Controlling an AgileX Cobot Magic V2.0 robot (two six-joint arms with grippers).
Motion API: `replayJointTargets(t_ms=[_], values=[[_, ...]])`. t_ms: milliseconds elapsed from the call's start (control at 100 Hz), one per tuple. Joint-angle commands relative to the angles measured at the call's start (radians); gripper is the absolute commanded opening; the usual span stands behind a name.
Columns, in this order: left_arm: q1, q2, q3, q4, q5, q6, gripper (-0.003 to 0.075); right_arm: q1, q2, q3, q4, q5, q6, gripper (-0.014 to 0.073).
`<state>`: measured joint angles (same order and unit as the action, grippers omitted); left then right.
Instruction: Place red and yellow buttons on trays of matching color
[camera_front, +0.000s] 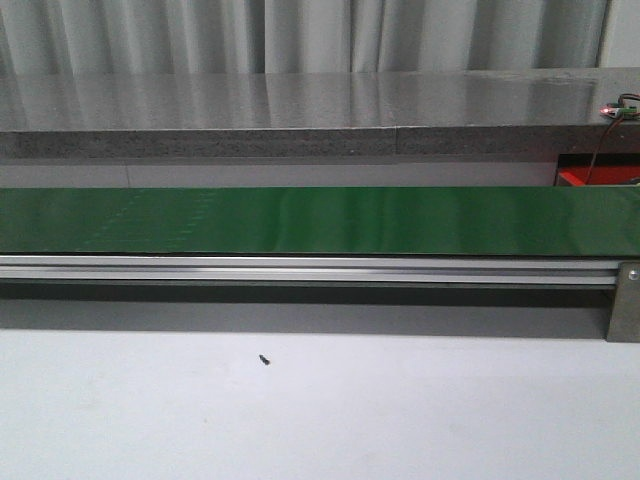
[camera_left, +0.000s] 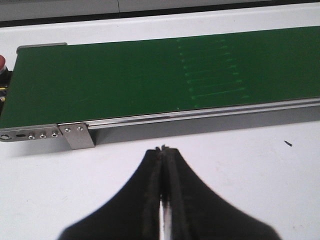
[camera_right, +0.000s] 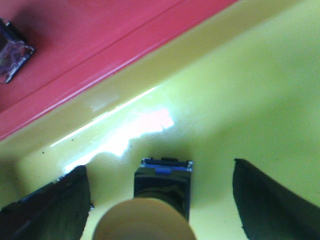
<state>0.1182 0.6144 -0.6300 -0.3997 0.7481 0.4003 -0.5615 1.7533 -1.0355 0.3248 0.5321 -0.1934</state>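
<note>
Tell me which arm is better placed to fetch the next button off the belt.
Probably left. The left hand is shut, empty, beside the bare green conveyor belt. The right hand is open inside the yellow plastic tray, a yellow-capped push button between its fingers, apparently just released.

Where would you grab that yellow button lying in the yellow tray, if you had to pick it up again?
Probably by its dark square body, below the rounded yellow cap, coming straight down from above. The body's flat sides suit flat fingers, while the domed cap would likely slip. The right gripper already hangs over the yellow tray with its fingers open either side of the button.
</note>
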Motion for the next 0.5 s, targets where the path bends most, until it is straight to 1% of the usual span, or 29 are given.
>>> replayJointTargets(t_ms=[0,290,490], values=[[-0.006,0.0,-0.029,-0.03,-0.06,0.003,-0.002,-0.004,-0.061,-0.021,0.013,-0.016,-0.003,0.0589],[-0.006,0.0,-0.029,-0.03,-0.06,0.003,-0.002,0.0,-0.201,-0.02,0.015,-0.005,-0.003,0.0589],[-0.006,0.0,-0.029,-0.03,-0.06,0.003,-0.002,0.051,-0.321,-0.018,-0.008,0.003,-0.007,0.0588]])
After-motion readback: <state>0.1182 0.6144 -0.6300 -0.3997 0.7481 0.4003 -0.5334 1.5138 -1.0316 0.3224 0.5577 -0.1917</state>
